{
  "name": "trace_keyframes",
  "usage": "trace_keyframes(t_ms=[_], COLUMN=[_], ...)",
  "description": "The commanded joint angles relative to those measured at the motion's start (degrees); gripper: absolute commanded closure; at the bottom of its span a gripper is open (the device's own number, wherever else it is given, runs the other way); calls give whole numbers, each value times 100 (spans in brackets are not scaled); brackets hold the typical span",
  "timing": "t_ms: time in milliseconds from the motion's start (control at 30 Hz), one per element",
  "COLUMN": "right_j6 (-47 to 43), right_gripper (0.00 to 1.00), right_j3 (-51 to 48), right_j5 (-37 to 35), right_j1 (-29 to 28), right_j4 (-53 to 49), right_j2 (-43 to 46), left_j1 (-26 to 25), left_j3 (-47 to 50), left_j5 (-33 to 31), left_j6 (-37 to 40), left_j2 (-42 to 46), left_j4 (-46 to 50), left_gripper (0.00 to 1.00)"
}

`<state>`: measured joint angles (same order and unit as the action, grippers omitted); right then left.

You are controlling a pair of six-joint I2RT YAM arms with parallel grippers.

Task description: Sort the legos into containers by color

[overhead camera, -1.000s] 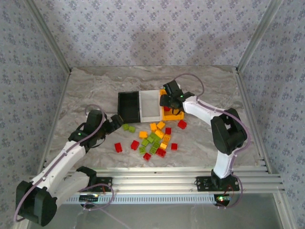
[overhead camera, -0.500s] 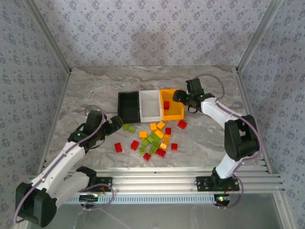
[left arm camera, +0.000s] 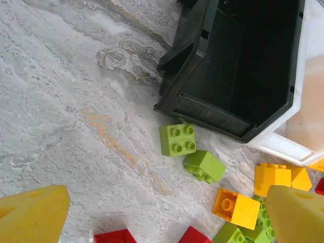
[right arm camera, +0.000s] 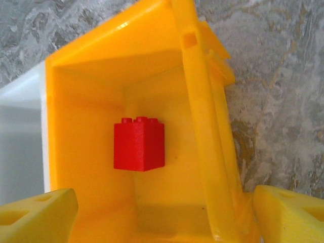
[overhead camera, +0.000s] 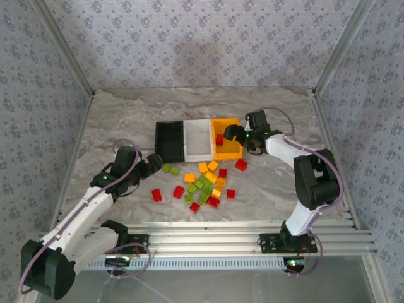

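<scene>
The loose legos [overhead camera: 205, 184] lie scattered mid-table. Left of them the left gripper [overhead camera: 153, 163] gapes wide, empty, near two green bricks [overhead camera: 167, 168]. Beyond stand the black bin [overhead camera: 170, 142], white bin [overhead camera: 198, 140] and orange bin [overhead camera: 228, 152] in a row — one red brick [overhead camera: 219, 139] inside the orange, the right gripper [overhead camera: 228, 134] spread wide, empty, at its right wall.

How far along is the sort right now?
Done: one red lego sits in the orange bin. In hand: nothing; the left hand and right hand are both open. Left: the loose legos on the table, with the black bin and white bin empty.
</scene>
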<state>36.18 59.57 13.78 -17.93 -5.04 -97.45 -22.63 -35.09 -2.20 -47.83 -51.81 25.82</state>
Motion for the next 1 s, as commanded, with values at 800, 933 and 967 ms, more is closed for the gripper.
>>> trace_keyframes(t_ms=[800, 933, 967], right_j6=[-103, -72, -71], right_gripper=[9, 9, 9], right_j3=[-960, -1068, -1087], right_j5=[-1674, -1769, -1788], right_j1=[-770, -773, -775], right_j4=[-524, -524, -525], right_j2=[1959, 2151, 2189], left_j1=[-1456, -1473, -1474], left_j3=[457, 546, 557], left_j5=[-730, -665, -646], left_j6=[-45, -89, -99], left_j2=[-1109, -1424, -1479], left_j4=[515, 463, 438], left_gripper=[26, 37, 39])
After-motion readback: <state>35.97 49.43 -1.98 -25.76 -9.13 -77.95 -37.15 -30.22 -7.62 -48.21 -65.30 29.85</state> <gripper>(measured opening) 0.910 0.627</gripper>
